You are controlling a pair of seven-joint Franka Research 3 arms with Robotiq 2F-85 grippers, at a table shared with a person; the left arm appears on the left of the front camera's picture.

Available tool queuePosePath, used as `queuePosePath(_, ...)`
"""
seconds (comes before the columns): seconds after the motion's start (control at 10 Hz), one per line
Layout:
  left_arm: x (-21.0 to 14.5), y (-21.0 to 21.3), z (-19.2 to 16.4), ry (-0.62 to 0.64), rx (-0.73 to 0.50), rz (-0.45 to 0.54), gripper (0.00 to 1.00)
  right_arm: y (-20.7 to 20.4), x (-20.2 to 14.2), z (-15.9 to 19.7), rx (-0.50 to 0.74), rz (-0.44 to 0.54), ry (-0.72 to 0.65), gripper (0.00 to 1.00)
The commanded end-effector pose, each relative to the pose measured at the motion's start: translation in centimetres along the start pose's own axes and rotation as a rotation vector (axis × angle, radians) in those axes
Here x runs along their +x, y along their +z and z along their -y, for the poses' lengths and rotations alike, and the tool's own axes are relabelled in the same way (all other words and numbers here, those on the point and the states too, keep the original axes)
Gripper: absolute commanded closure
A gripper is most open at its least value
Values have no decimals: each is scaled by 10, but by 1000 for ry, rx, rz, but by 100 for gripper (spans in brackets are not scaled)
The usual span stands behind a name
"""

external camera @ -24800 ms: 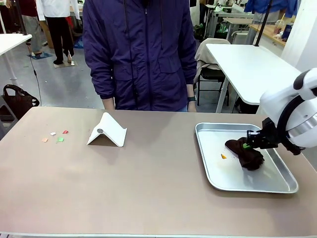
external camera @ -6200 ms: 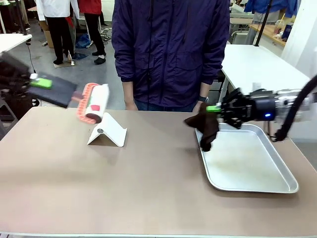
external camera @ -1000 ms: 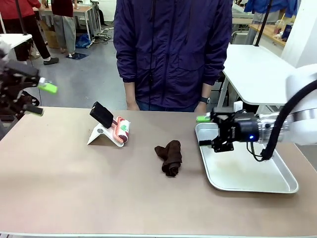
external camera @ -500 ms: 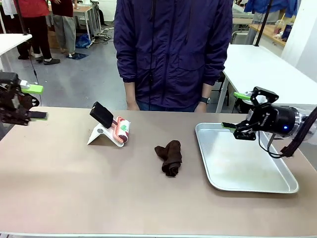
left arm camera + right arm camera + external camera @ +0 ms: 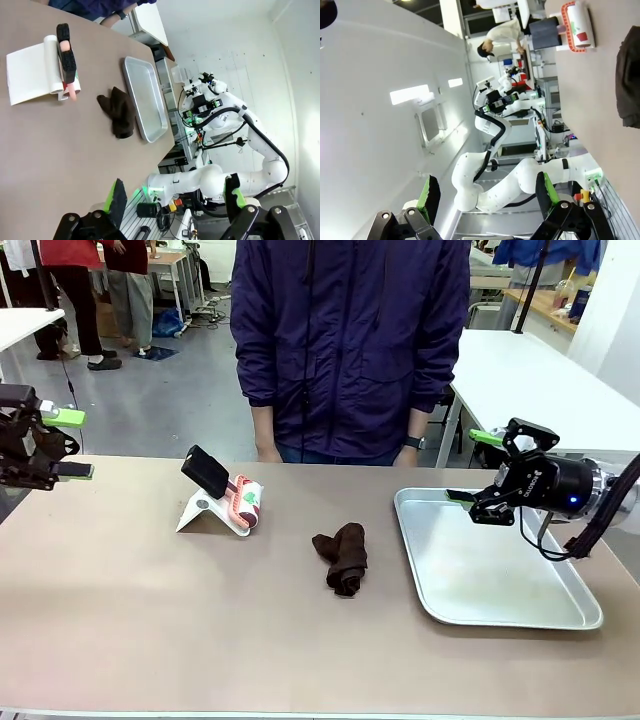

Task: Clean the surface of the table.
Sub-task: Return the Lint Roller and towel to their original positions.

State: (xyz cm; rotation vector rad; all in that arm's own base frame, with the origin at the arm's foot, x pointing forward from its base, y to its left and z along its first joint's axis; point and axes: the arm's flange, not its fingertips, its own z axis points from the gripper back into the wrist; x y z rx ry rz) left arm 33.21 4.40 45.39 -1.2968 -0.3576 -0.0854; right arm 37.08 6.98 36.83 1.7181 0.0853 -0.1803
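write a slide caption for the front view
Both grippers, left and right, open and empty; brown cloth on the table beside the tray.

The front camera looks across the table [image 5: 150, 640] toward the person at its far edge, while both wrist cameras, rolled sideways and held off the table's ends, look back along it, all three sharing the dark cloth [image 5: 342, 558] [image 5: 117, 112] [image 5: 629, 85] and lint roller [image 5: 243, 502] [image 5: 66, 62] [image 5: 577, 26].

I see my left tool [image 5: 62, 444] wide apart at the far left, and my right tool [image 5: 474, 466] spread, both empty.
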Motion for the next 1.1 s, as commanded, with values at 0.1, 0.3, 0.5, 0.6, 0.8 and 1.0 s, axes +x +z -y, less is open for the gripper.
queuePosePath(0.1, -4, -1, 3, 12, 1, -19, 0, -2, -1, -5, 4, -4, -2, 0)
queuePosePath(0.3, -4, -1, 3, 12, 1, -19, 0, -2, -1, -5, 4, -4, -2, 0)
queuePosePath(0.5, -4, -1, 3, 12, 1, -19, 0, -2, -1, -5, 4, -4, -2, 0)
queuePosePath(0.6, -4, -1, 3, 12, 1, -19, 0, -2, -1, -5, 4, -4, -2, 0)
queuePosePath(0.8, -4, -1, 3, 12, 1, -19, 0, -2, -1, -5, 4, -4, -2, 0)
queuePosePath(1.0, -4, -1, 3, 12, 1, -19, 0, -2, -1, -5, 4, -4, -2, 0)
